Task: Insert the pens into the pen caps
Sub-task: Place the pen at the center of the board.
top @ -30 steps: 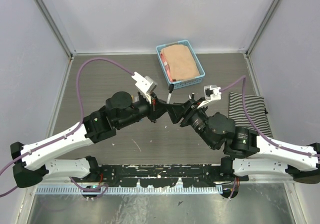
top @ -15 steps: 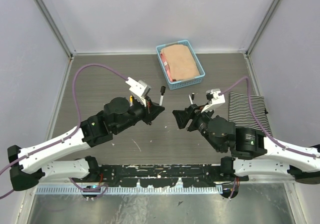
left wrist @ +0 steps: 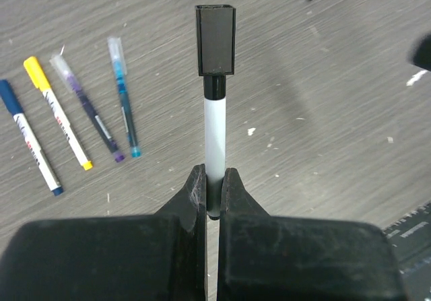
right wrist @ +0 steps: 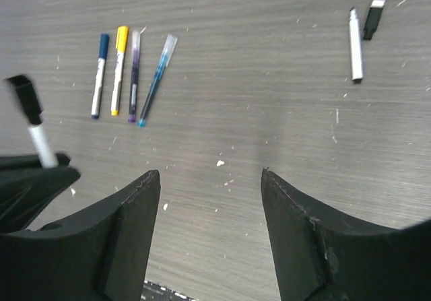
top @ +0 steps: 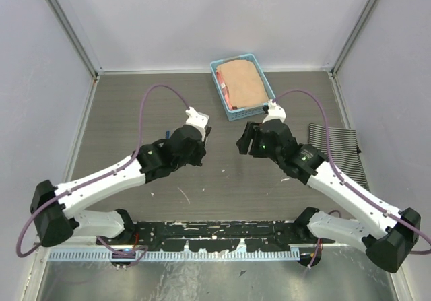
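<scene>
Pen [left wrist: 214, 132], black cap [left wrist: 215, 40] on, pinched in left hand [left wrist: 214, 180]; right hand [right wrist: 209, 174] spread; print on lying pens [left wrist: 90, 110] unreadable.

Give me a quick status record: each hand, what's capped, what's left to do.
left hand: shut on white pen, black cap on its tip
right hand: open, empty
lying finished: row of four capped pens
left to do: loose white pen, loose black cap beside it, not joined
</scene>
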Controlling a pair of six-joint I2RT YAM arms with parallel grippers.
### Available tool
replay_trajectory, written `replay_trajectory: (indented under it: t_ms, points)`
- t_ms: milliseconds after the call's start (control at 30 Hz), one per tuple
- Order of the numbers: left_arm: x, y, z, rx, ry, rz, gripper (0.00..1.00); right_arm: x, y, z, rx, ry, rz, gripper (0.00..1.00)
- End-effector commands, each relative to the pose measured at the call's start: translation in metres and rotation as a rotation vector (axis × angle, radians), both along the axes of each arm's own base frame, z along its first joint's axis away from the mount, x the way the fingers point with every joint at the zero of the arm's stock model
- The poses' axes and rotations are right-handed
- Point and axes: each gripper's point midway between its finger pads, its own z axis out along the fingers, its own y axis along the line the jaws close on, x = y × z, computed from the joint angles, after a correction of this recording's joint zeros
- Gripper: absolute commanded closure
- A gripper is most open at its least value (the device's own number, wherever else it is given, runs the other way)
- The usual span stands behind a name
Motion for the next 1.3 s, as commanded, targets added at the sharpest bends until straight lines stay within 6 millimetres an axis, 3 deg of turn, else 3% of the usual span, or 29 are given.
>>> replay_trajectory:
  t_ms: [0, 200, 367, 567, 900, 1267]
  points:
    - [0.013, 0.005, -0.029, 0.082, 0.087, 0.040, 1.00, -0.011, 0.016, 0.014, 0.161, -0.008, 0.134, 0.33]
    - [0.032, -0.006, -0.074, 0.186, 0.162, 0.047, 1.00, -0.027, -0.004, -0.001, 0.182, 0.015, 0.072, 0.33]
    - [0.043, -0.024, -0.099, 0.179, 0.205, 0.029, 0.99, -0.040, -0.010, -0.016, 0.195, 0.050, 0.066, 0.33]
    - [0.063, -0.021, -0.123, 0.233, 0.269, 0.086, 1.00, -0.044, -0.012, -0.022, 0.188, 0.076, 0.064, 0.33]
    - [0.078, -0.014, -0.149, 0.256, 0.333, 0.154, 0.97, -0.043, -0.003, -0.031, 0.169, 0.115, 0.096, 0.33]
    - [0.078, -0.007, -0.169, 0.293, 0.369, 0.171, 0.85, -0.043, -0.002, -0.033, 0.162, 0.123, 0.105, 0.33]
